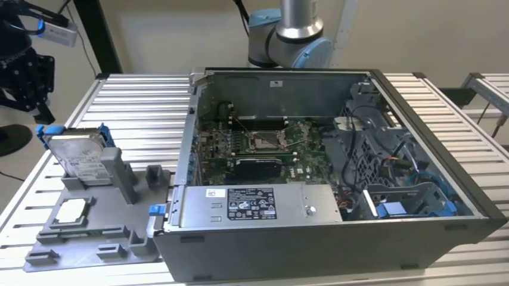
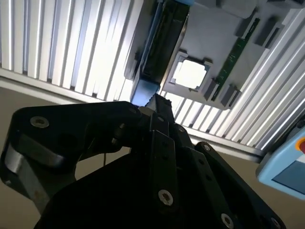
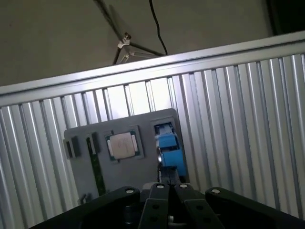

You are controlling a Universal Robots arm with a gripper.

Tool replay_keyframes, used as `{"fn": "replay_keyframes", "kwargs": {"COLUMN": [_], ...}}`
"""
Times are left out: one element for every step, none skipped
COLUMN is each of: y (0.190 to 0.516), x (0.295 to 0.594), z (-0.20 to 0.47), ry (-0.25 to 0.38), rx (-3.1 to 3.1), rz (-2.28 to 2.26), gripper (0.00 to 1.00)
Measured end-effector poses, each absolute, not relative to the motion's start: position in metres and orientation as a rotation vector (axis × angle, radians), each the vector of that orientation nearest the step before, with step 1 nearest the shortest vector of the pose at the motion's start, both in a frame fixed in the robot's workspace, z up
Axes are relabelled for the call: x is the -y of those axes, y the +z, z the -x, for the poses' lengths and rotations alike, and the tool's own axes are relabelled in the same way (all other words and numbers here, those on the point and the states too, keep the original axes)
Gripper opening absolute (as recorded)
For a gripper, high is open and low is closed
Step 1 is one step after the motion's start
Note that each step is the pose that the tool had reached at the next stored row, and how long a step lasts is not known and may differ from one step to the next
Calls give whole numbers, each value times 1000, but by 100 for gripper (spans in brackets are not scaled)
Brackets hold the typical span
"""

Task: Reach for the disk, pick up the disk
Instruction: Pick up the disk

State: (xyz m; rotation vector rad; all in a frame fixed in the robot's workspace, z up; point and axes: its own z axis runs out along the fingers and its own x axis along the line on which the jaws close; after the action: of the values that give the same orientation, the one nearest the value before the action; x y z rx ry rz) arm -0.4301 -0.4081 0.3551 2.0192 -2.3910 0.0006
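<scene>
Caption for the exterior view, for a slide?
Silver hard drive in a bright blue frame stands on edge in a grey tray beside an open computer case.

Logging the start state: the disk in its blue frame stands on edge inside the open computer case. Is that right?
No. The disk stands on edge in its blue frame, but in the grey holder tray outside the open computer case, at the exterior view's left.
</scene>
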Motion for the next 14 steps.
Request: {"fn": "replay_keyframes", "kwargs": {"y": [355,355,355,355,355,355,355,355,355,355,355,355,355,355], "x": [408,408,408,408,408,408,408,408,408,408,408,408,408,408], "z": [430,430,430,430,430,430,430,430,430,430,430,430,430,430], "ry": [1,1,2,2,2,2,2,2,2,2,2,2,2,2], "rx": [2375,2361,2351,2344,2344,2343,2343,2343,2343,2343,2343,2343,2343,2343], "rz": [-2038,-2054,-2066,-2073,-2073,-2074,-2074,-2074,-2074,-2074,-2074,-2074,-2074,-2074], "gripper": [0,0,0,0,0,0,0,0,0,0,0,0,0,0]}}
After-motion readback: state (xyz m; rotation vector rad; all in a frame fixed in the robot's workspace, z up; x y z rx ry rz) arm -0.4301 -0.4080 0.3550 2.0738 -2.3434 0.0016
